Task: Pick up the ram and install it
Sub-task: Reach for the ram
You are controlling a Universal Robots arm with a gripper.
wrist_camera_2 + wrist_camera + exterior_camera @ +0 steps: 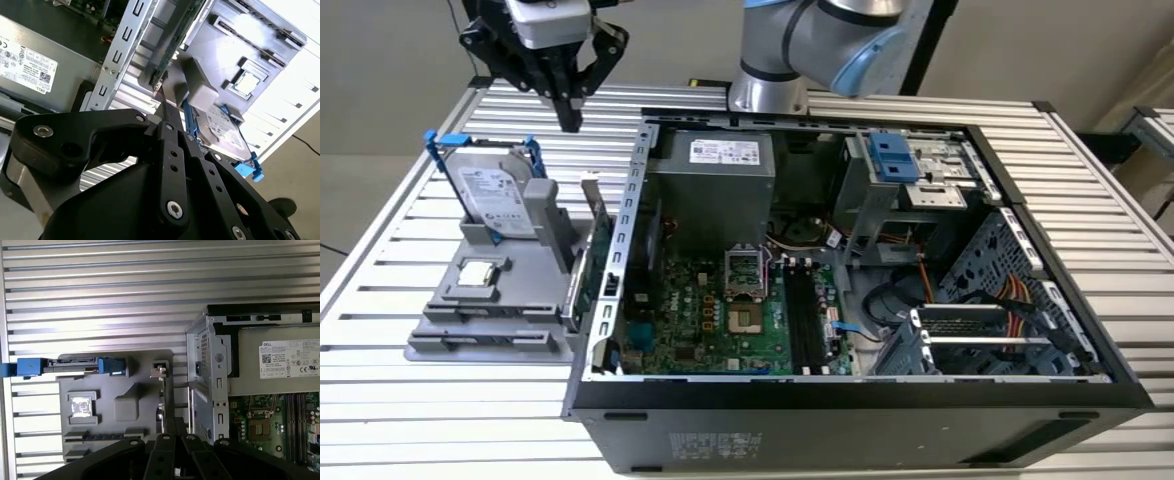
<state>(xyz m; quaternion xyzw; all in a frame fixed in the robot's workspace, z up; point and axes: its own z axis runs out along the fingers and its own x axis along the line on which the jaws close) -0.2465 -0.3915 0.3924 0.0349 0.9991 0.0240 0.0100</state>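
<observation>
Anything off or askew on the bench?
Nothing stands out. The hard drive and expansion card stand upright in the grey holder, the ram sits low in it, and the gripper hovers above.

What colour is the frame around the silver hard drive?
The frame is blue, clearest in the exterior view.

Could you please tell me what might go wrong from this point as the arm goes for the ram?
1. The pincer hangs shut near the hard drive, while the ram lies low at the holder's opposite end. A careless approach could clip the drive or the upright expansion card.
2. The ram sits recessed in the holder, so a shallow grasp might slip.
3. The case wall stands close beside the holder, so the carried ram could strike it.
</observation>
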